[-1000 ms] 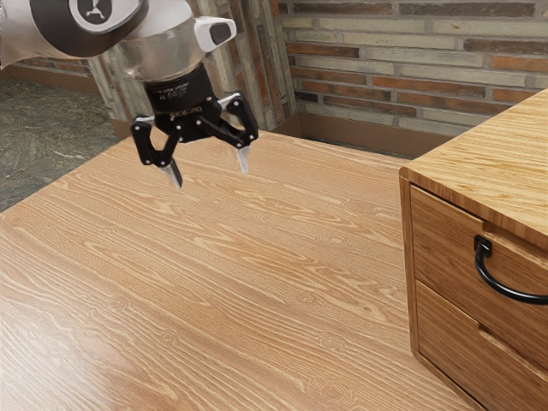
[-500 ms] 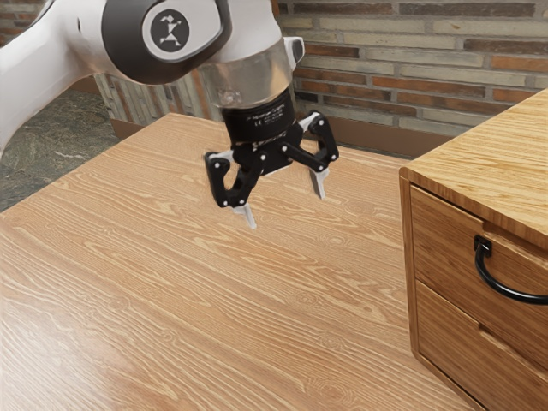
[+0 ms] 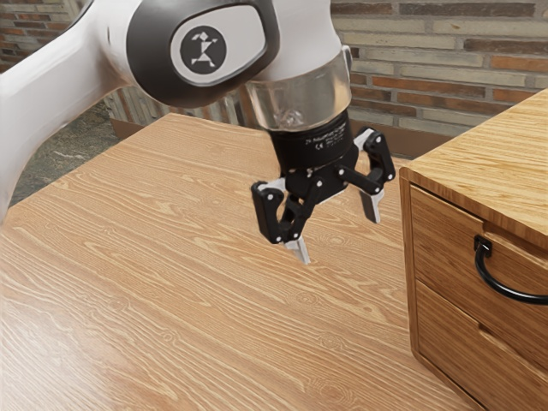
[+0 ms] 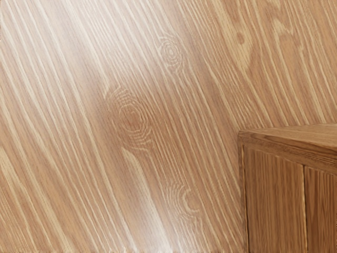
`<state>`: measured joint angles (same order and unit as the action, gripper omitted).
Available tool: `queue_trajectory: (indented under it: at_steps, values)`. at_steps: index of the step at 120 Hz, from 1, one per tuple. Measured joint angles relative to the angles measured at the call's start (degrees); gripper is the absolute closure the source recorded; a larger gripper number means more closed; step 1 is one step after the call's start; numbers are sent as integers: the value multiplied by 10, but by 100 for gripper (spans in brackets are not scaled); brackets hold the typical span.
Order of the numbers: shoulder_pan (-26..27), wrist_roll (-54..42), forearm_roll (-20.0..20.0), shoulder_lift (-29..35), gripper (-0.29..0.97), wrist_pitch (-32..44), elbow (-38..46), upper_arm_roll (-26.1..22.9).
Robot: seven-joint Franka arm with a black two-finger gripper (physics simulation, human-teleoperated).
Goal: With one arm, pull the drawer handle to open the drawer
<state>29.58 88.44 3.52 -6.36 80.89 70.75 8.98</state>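
A wooden drawer cabinet (image 3: 479, 282) stands on the table at the exterior view's right; its corner (image 4: 287, 184) also shows in the wrist view. The upper drawer (image 3: 449, 244) carries a black curved handle (image 3: 501, 276) on its front, and its front sits flush with the cabinet. My black gripper (image 3: 336, 229) hangs open above the tabletop, just to the left of the cabinet's top corner, with nothing between its fingers. It is apart from the handle, which lies further right and lower.
The wooden table (image 3: 171, 282) stretches wide to the exterior view's left and front. A lower drawer (image 3: 471, 360) sits under the upper one. A brick wall (image 3: 445, 60) runs behind the table.
My arm has swung to the exterior view's right and lower, carrying the open gripper from over the table's far left part to just beside the cabinet. The drawer has not moved.
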Motion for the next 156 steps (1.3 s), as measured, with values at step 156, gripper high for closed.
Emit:
queue_trajectory:
  at_steps: [156]
  values:
    - [86, 132, 4, -19, 3, 173, 17, -43]
